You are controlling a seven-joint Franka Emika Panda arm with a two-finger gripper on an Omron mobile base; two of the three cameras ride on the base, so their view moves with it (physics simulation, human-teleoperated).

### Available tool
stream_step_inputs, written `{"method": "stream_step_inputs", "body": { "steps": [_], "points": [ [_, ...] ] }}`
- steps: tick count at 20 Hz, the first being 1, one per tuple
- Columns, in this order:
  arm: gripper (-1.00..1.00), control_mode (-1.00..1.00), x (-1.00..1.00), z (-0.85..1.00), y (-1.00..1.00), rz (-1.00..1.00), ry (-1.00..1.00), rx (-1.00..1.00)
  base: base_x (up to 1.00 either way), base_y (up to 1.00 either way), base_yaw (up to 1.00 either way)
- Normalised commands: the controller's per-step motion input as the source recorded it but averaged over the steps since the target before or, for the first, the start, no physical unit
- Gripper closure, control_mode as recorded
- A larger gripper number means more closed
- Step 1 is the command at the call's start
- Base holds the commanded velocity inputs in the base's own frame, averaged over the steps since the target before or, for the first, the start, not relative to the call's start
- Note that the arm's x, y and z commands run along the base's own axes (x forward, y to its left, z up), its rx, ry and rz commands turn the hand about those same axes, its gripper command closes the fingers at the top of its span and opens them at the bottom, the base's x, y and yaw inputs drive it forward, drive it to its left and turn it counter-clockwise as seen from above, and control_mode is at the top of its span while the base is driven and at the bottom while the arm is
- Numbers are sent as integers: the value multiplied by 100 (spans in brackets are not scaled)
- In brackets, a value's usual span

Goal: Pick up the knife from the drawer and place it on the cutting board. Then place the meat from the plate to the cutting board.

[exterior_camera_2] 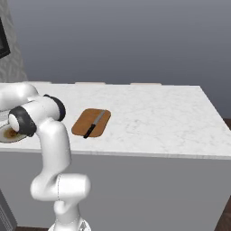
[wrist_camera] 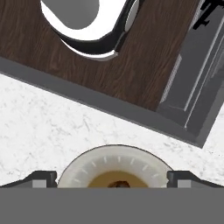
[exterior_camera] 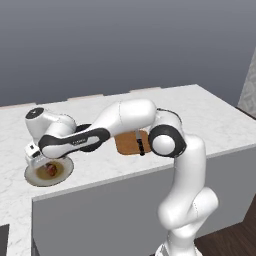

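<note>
— So where is the tool (exterior_camera: 44, 164) right now?

— Low over the plate (exterior_camera: 65, 172), at the left end of the white marble worktop (exterior_camera: 210, 120). The arm reaches across from the right, bent well over, with the hand pointing straight down.

— Is it holding anything?

— No. Its two dark fingertips (wrist_camera: 41, 178) stand wide apart, one on either side of the plate's beige rim, and nothing sits between them.

— And the meat?

— On the plate. The meat (exterior_camera: 51, 170) is a small reddish-brown lump on the brownish centre, directly under the hand. From the hand's own camera I see just the top of it at the bottom edge (wrist_camera: 118, 184), midway between the fingertips. Whether the tips touch the plate, I cannot tell.

— What about the knife?

— It lies on the cutting board (exterior_camera_2: 83, 122), well to the right of the plate. The knife (exterior_camera_2: 94, 123) runs the length of the board, black handle toward the near edge of the worktop, silver blade pointing away. From the left side the arm hides part of that board.
</note>
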Motion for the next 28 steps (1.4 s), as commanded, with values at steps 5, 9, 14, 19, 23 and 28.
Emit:
{"method": "stream_step_inputs", "body": {
  "steps": [5,9,14,19,23,28],
  "points": [
    [-100,-100,0,-82,-32,0,0,2,0,0,0],
    [-100,-100,3,-24,-10,0,0,10,0,0,0],
    [-100,-100,21,-21,0,0,0,10,0,0,0],
    [-100,-100,51,-12,0,0,0,3,0,0,0],
    [-100,-100,21,-1,1,0,0,0,0,0,0],
    [-100,-100,1,0,18,0,0,0,0,0,0]
  ]
}}
